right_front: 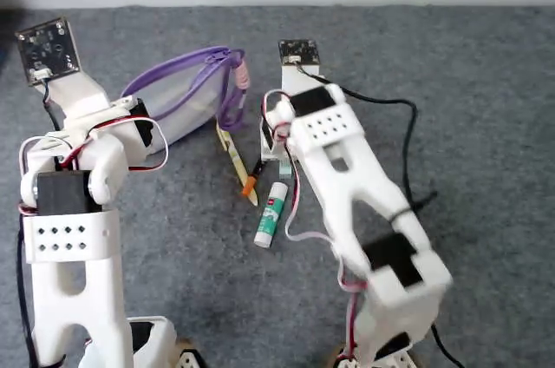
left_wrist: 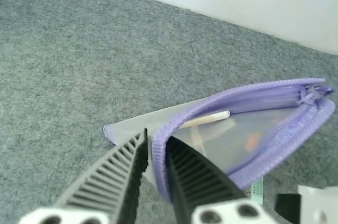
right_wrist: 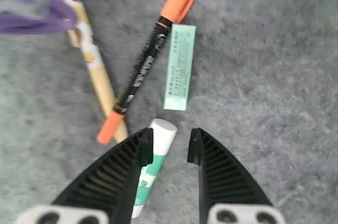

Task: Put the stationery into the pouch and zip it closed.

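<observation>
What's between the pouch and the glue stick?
In the high view, a beige patterned pen and an orange-capped black marker lie between the pouch and the glue stick.

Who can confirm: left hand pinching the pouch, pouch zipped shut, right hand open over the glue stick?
Not quite. The pouch isn't zipped shut: the left wrist view shows its mouth gaping open. The rest holds: the left hand pinches the pouch, and the right hand is open over the glue stick.
</observation>
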`<state>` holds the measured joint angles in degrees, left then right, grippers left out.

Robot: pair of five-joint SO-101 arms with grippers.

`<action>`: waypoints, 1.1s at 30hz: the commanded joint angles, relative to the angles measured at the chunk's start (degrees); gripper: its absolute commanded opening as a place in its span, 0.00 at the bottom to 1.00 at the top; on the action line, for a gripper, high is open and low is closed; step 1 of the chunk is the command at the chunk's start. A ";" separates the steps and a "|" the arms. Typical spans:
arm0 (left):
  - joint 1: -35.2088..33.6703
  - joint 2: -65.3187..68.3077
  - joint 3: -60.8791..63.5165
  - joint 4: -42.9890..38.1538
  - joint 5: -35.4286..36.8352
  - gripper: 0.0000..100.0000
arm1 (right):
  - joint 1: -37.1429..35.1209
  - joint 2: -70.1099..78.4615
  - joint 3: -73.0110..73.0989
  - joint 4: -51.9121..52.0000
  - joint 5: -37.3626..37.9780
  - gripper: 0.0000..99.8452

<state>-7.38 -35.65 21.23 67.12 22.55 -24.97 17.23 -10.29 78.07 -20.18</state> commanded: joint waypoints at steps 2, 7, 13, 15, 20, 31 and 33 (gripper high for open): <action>-0.09 -0.88 -2.95 -1.41 -0.70 0.01 | 1.63 9.89 -16.44 5.85 -0.62 0.12; -0.09 -0.88 -2.86 -1.58 -0.70 0.01 | 1.71 20.18 -28.92 9.80 -0.44 0.12; -0.09 -0.88 -2.86 -1.58 -0.70 0.01 | 1.71 27.91 -36.57 11.03 -0.26 0.12; -0.09 -0.88 -2.86 -1.58 -0.70 0.01 | 1.63 29.76 -37.54 11.03 0.70 0.12; -0.09 -0.88 -2.86 -1.58 -0.70 0.01 | 1.98 32.57 -37.80 10.42 1.41 0.11; -0.09 -0.88 -1.45 -1.67 -0.70 0.01 | 2.24 33.89 -40.44 13.67 1.32 0.01; -0.09 -0.88 -1.45 -1.67 -0.70 0.01 | 2.24 33.80 -42.29 15.96 1.32 0.01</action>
<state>-7.38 -35.65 21.23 67.12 22.55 -23.47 52.31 -48.00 91.08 -19.56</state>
